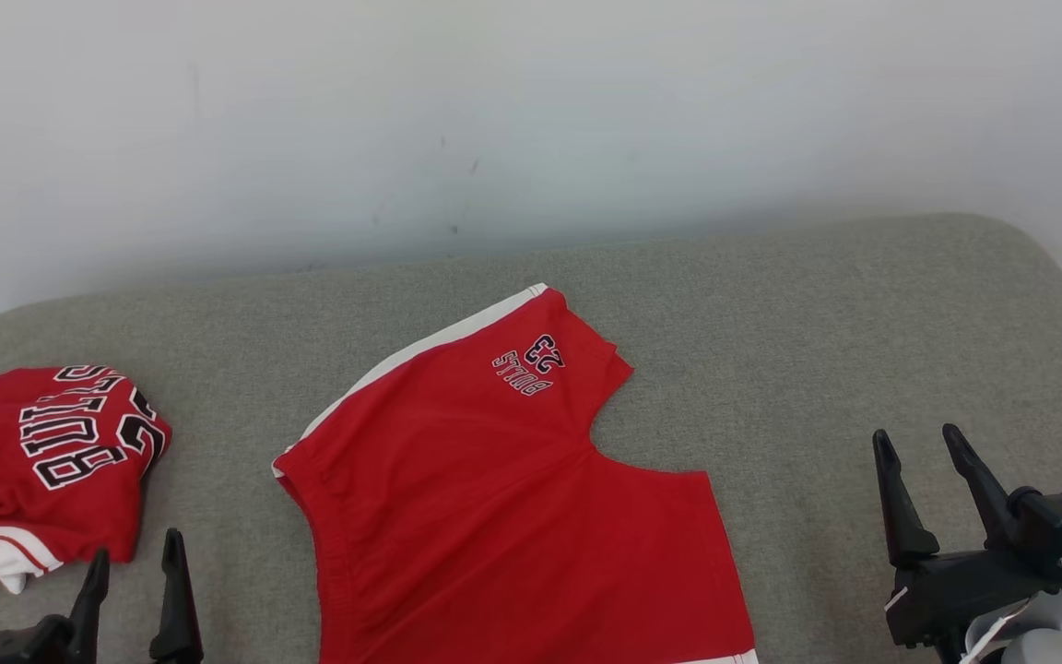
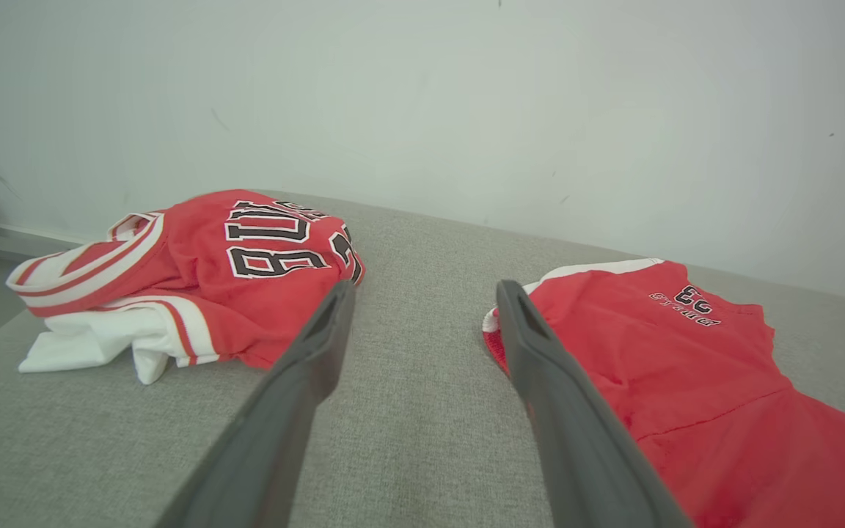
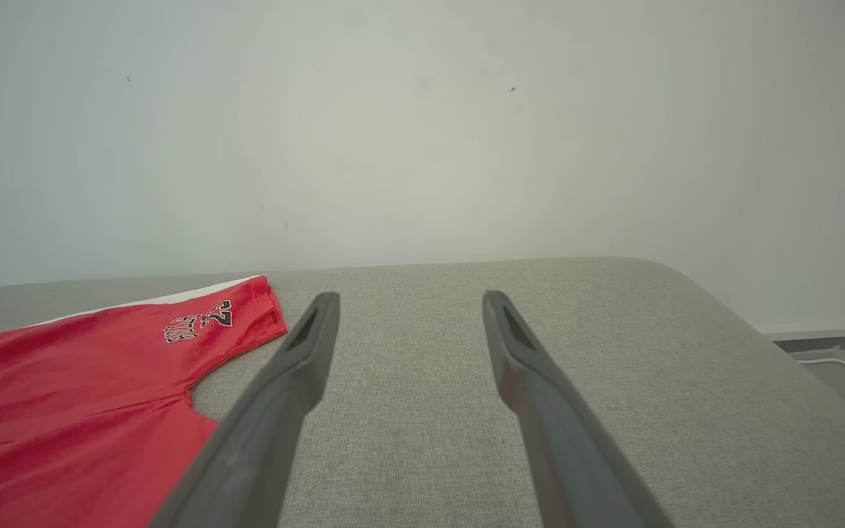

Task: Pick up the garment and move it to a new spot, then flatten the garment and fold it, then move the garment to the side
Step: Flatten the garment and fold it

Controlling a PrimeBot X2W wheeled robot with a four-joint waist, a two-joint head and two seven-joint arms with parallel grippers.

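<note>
Lying flat on the grey pad (image 1: 817, 323), the red shorts (image 1: 494, 516) occupy the centre and lower centre of the head view, with the bottom edge of the frame cutting off their lowest part. The gathered waistband sits at the lower left of the garment. Both legs point right and upward, so the long axis runs from lower left to upper right. The upper leg reaches toward the wall (image 1: 531, 120) and carries a small "BULLS 23" print, which reads upside down in this view. A white stripe follows the garment's upper-left edge. The lower leg ends at centre right, and the crotch notch opens to the right between the two legs.

The left gripper (image 1: 136, 546) is at the lower left of the frame, jaws released and holding nothing, over bare pad between the shorts and a crumpled red-and-white jersey (image 1: 42, 461) at far left. The right gripper (image 1: 915, 438) is at the lower right, jaws likewise spread and empty, well apart from the shorts. In the left wrist view the shorts (image 2: 686, 381) lie just beside the right-hand finger.
</note>
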